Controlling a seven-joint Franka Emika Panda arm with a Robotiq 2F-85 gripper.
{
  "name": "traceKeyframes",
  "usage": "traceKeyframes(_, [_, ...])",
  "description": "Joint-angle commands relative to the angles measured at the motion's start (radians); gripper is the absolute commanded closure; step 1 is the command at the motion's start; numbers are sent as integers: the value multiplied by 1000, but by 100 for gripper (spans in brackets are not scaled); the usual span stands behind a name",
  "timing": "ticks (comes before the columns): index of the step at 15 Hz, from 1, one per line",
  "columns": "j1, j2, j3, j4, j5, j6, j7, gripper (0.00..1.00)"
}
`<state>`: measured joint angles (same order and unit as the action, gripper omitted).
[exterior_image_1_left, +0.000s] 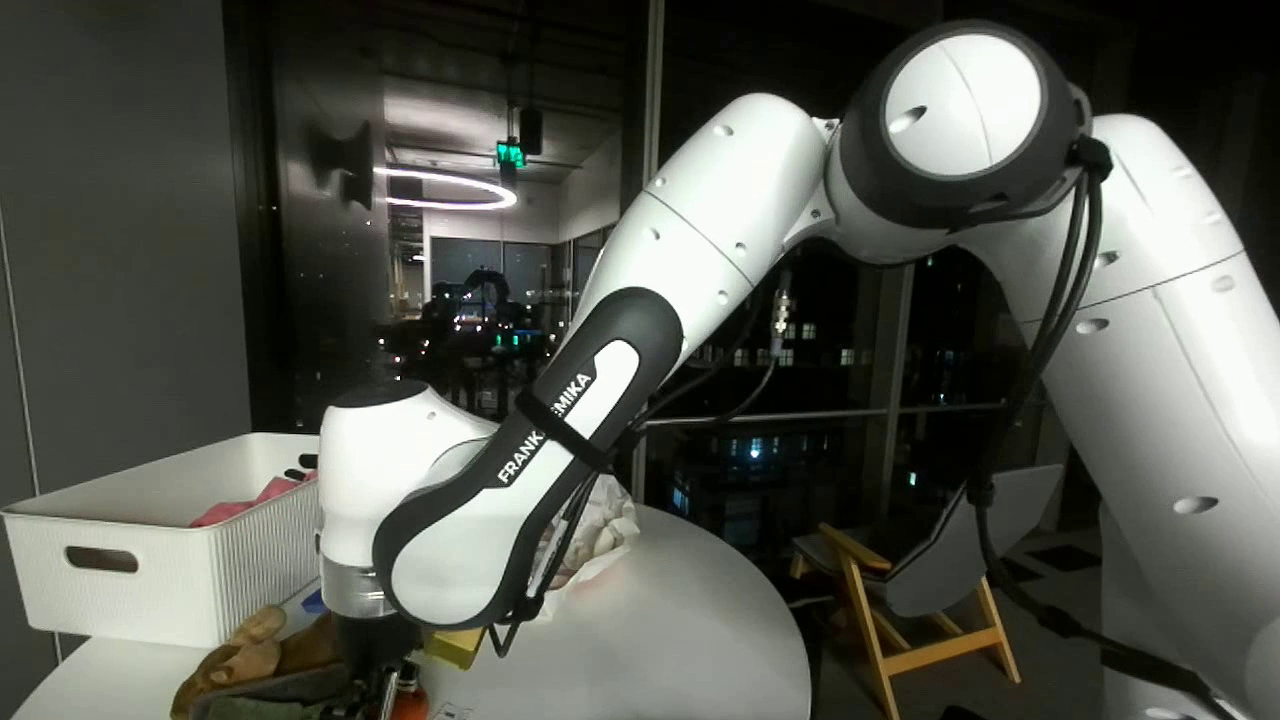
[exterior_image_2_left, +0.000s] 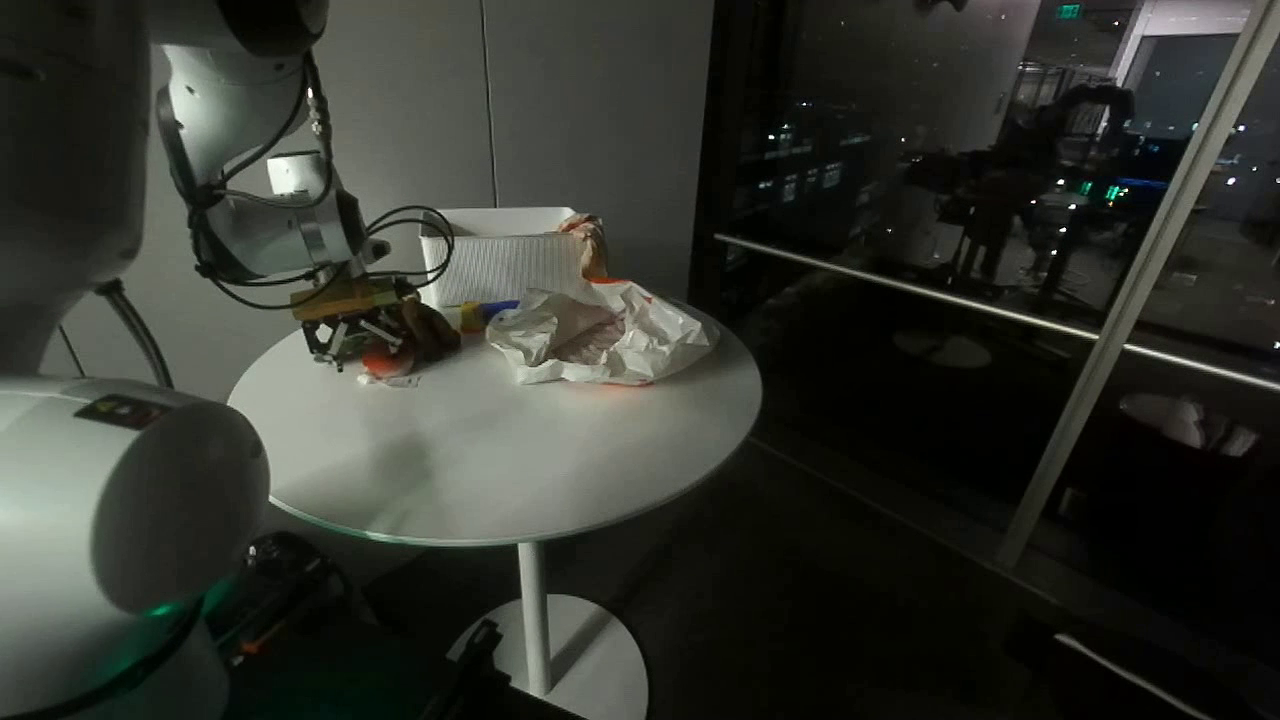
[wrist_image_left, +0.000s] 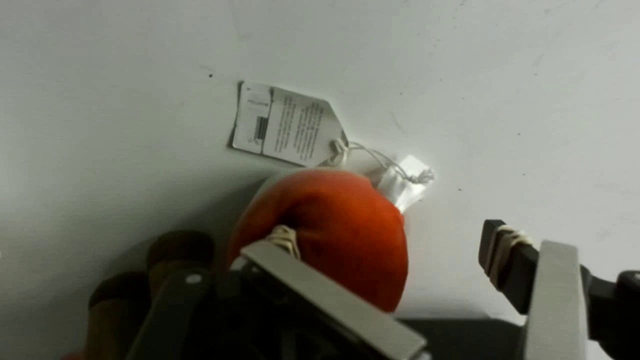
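Note:
My gripper (wrist_image_left: 392, 246) stands open low over a round white table (exterior_image_2_left: 520, 450). A soft, rounded orange-red thing (wrist_image_left: 350, 225) reaches into the space between its fingers. The left finger overlaps it and seems to press against it, while the right finger (wrist_image_left: 505, 255) is apart from it, over bare tabletop. A printed paper tag (wrist_image_left: 292, 125) on a string and a small white label (wrist_image_left: 407, 182) lie at its far side. Brown rounded ends with dark tips (wrist_image_left: 180, 250) show beside the left finger. In both exterior views the gripper (exterior_image_2_left: 350, 345) is close to the orange thing (exterior_image_2_left: 388, 362).
A white ribbed basket (exterior_image_1_left: 150, 590) with pink-red cloth inside stands on the table. A brown thing (exterior_image_1_left: 245, 655) lies beside the gripper. Crumpled white paper (exterior_image_2_left: 610, 340) and a blue-and-yellow thing (exterior_image_2_left: 490, 311) lie near the basket. A wooden chair (exterior_image_1_left: 900, 600) stands beyond the table.

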<state>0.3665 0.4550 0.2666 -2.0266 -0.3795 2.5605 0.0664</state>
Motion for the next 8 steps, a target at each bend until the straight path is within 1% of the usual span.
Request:
traceKeyframes(1, [59, 28, -63, 37, -80, 25, -38, 37])
traceKeyframes(2, [69, 23, -75, 36, -108, 21, -40, 47])
traceKeyframes(5, [75, 17, -90, 23, -150, 19, -49, 70])
traceKeyframes(7, [58, 11, -79, 13, -127, 12, -76, 84])
traceKeyframes(8, [47, 5, -74, 4, -112, 10, -88, 89])
